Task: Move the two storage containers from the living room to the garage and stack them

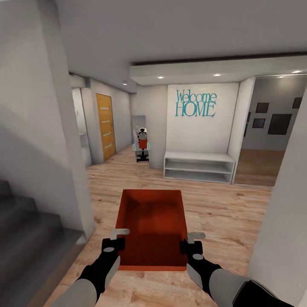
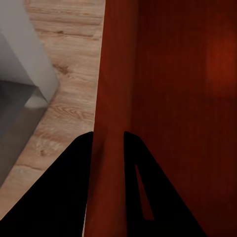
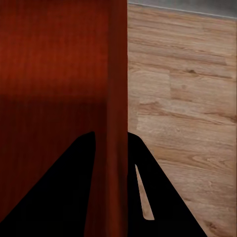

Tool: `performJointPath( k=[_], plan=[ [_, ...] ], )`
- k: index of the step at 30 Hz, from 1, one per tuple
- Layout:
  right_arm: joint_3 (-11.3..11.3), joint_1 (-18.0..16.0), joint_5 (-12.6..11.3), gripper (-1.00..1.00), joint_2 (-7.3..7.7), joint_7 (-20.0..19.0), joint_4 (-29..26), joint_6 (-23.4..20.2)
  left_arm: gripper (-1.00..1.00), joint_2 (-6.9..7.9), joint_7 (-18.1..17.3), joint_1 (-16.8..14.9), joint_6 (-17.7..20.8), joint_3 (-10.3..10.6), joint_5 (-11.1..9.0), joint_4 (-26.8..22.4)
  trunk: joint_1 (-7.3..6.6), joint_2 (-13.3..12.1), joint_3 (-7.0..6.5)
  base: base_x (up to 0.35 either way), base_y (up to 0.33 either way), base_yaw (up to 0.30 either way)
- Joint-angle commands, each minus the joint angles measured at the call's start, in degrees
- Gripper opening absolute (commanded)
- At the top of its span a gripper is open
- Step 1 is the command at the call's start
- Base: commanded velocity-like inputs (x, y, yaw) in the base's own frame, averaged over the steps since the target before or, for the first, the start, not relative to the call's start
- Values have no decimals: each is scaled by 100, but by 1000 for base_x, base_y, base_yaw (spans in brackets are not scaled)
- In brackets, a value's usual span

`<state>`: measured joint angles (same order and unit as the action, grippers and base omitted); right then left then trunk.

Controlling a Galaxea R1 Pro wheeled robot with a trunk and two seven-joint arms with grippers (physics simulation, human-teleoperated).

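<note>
- Head view: one orange-red storage container (image 1: pixel 151 228) carried out front, open side up, level, above the light wood plank floor (image 1: pixel 221 213) of an entry hall.
- Left gripper (image 1: pixel 114 239) pinching the container's left wall near the near corner; right gripper (image 1: pixel 192 241) pinching the right wall opposite — a two-sided hold, likely to keep the long box from tipping or twisting while rolling.
- Left wrist view: dark fingers (image 2: pixel 74 197) straddling the thin wall, one outside, one inside, pressed on it. Same in the right wrist view, fingers (image 3: pixel 74 197) astride the wall.
- Held low and close to the trunk, probably to keep the way ahead visible over the rim.
- Ahead: white shoe bench (image 1: pixel 199 167) under a teal "Welcome HOME" sign (image 1: pixel 195 103), a yellow door (image 1: pixel 105 126) down the passage on the left, grey stairs (image 1: pixel 25 221) at near left.
- Judged mid-transit: no concrete garage floor or red car visible, so setting down not yet due.
- Risk: thin walls could slip from the pinch on a sharp turn near the stair corner.
</note>
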<state>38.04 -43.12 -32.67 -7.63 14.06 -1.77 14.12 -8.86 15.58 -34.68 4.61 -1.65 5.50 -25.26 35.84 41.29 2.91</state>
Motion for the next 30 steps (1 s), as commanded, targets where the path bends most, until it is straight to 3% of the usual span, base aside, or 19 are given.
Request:
performJointPath(
  k=[1, 30],
  plan=[
    [-121, -4, 86, -100, -1, -15, -25, 82, -100, -2, 33, -4, 49, -398, 65, -5, 5, 8, 10, 321, 0, 0],
    [-121, -4, 86, -100, -1, -8, -25, 82, -100, -2, 33, -4, 49, -398, 65, -14, 5, 8, 10, 321, 0, 0]
  ],
)
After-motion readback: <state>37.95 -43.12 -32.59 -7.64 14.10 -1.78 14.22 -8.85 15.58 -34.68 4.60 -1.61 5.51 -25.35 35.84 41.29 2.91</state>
